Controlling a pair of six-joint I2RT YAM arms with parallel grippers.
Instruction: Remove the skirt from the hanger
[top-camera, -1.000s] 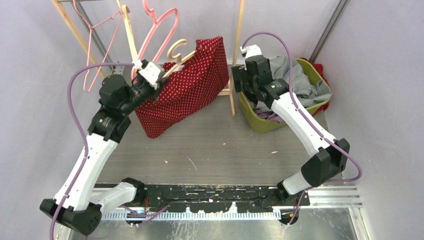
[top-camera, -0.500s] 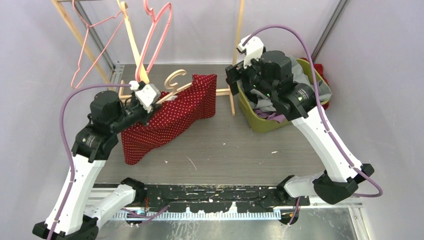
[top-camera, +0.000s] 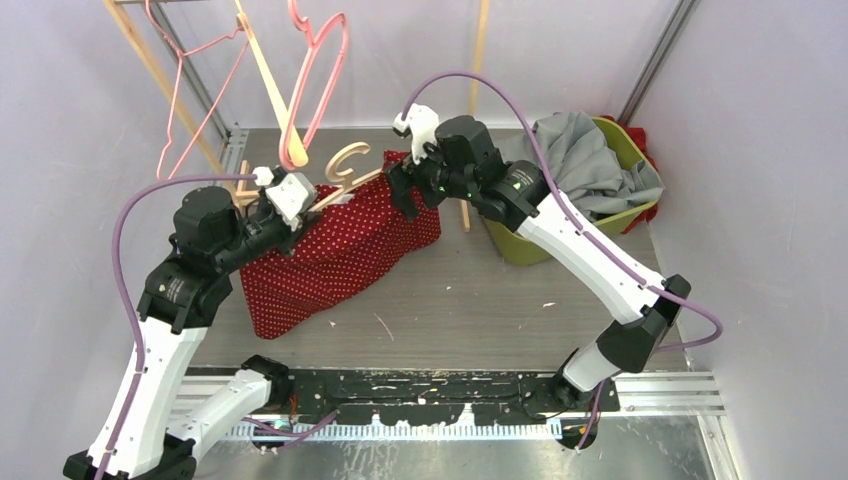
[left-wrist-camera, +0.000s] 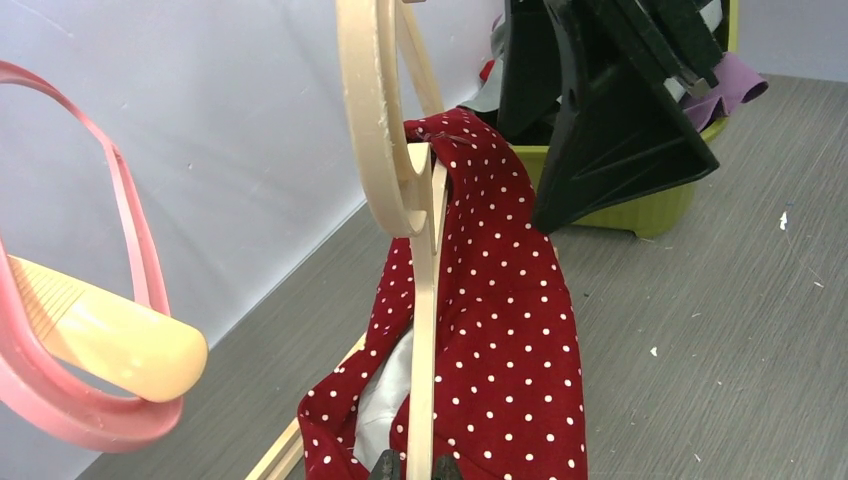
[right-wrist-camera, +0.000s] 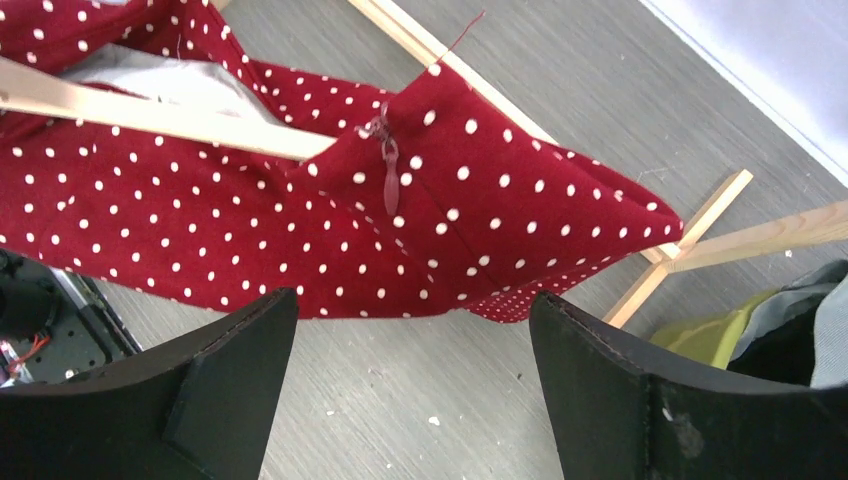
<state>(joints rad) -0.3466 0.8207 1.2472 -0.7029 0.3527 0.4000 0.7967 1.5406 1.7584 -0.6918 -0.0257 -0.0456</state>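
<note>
A red skirt (top-camera: 340, 255) with white dots hangs on a wooden hanger (top-camera: 349, 160), tilted, its lower end down at the table. My left gripper (top-camera: 303, 197) is shut on the hanger's bar (left-wrist-camera: 422, 300), and the skirt (left-wrist-camera: 510, 340) drapes on both sides of it. My right gripper (top-camera: 407, 195) is open and hovers right over the skirt's upper right end. In the right wrist view the skirt (right-wrist-camera: 300, 230) and the hanger's tip (right-wrist-camera: 150, 115) lie just beyond the open right gripper (right-wrist-camera: 410, 298), with only floor between the fingers.
A green bin (top-camera: 520, 245) full of grey clothes (top-camera: 590, 170) stands at the right. Pink hangers (top-camera: 310, 80) dangle from a wooden rack (top-camera: 472, 110) at the back. The rack's floor bars (right-wrist-camera: 700, 225) lie behind the skirt.
My right arm swung left from the bin to the skirt's upper end, its jaws narrowing slightly. My left gripper brought the hanger and skirt lower and toward the front.
</note>
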